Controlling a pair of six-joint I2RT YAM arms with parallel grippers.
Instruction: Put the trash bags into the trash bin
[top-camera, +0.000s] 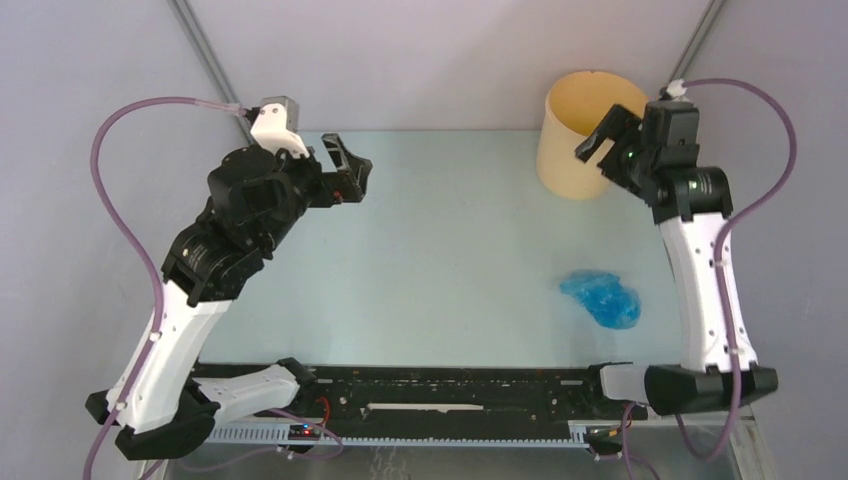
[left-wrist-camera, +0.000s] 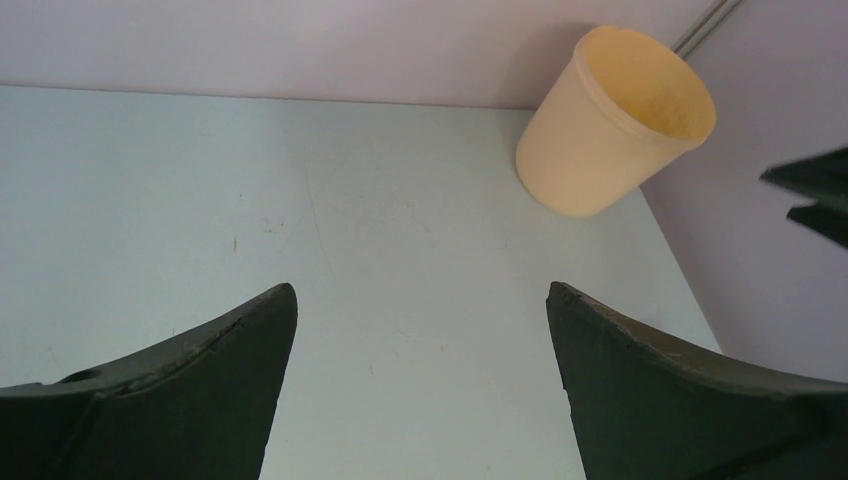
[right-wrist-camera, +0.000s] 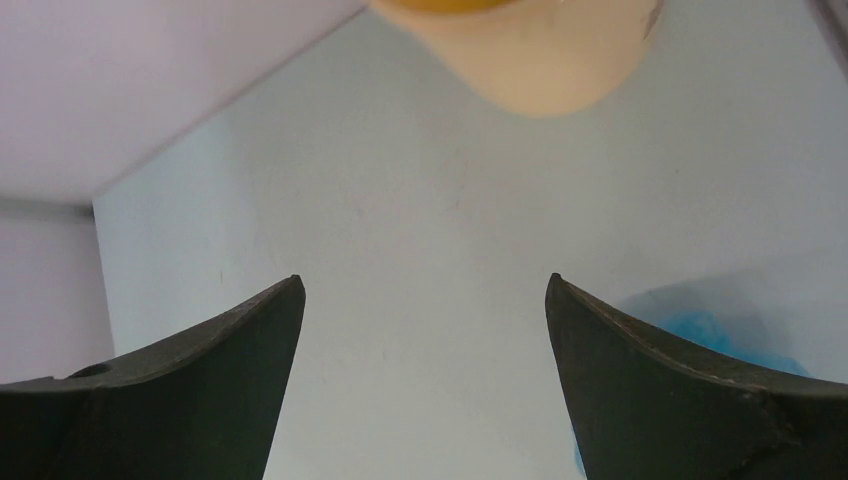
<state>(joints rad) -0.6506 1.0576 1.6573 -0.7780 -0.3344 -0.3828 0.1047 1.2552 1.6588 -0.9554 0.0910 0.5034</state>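
Note:
A crumpled light-blue trash bag lies on the table at the right, in front of the right arm; in the right wrist view a patch of the trash bag shows behind the right finger. The pale yellow-tan trash bin stands upright at the back right, also seen as the trash bin and the trash bin's base. My right gripper hangs open beside the bin, its jaws empty. My left gripper is open and empty at the back left, far from the bag.
Grey walls close the table at the back and both sides. A black rail with cabling runs along the near edge between the arm bases. A tip of the right gripper shows at the edge of the left wrist view.

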